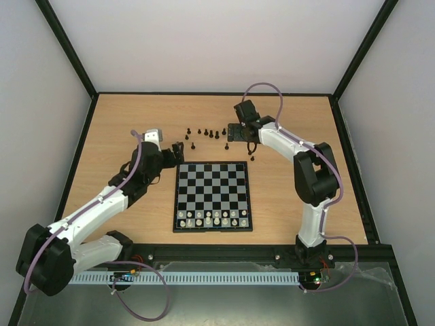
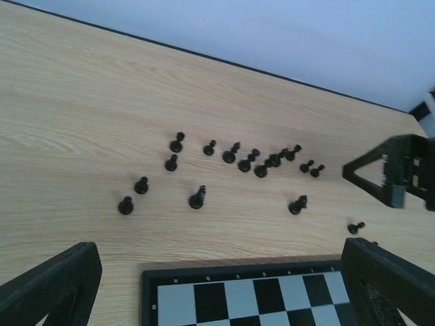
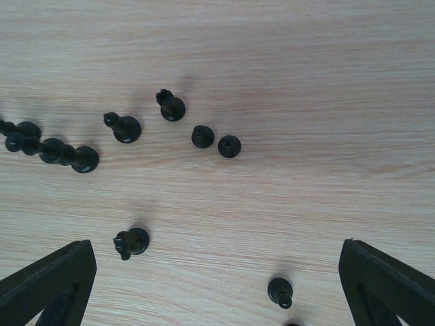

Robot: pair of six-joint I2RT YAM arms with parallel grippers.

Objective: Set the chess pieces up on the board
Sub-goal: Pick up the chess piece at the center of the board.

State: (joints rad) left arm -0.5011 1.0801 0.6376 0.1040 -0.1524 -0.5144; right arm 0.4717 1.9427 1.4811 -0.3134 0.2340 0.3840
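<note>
Black chess pieces (image 1: 207, 132) stand loose on the wooden table (image 1: 122, 122), in a ragged band just beyond the far edge of the board (image 1: 211, 183). All of them are off its squares. Two black pieces sit apart, near the board's far right corner.

Board lies mid-table, between the two arms. White pieces (image 1: 212, 217) fill its two nearest rows.

Left gripper (image 1: 179, 153) hangs beside the board's far left corner, fingers spread wide with nothing between them. Its wrist view looks across the board's far edge toward the black band.

Right gripper (image 1: 234, 132) is above the right end of the band, jaws wide apart and empty. In its wrist view (image 3: 217, 272), several black pieces stand on bare wood below, and two of them sit just beside each other (image 3: 216, 141).
</note>
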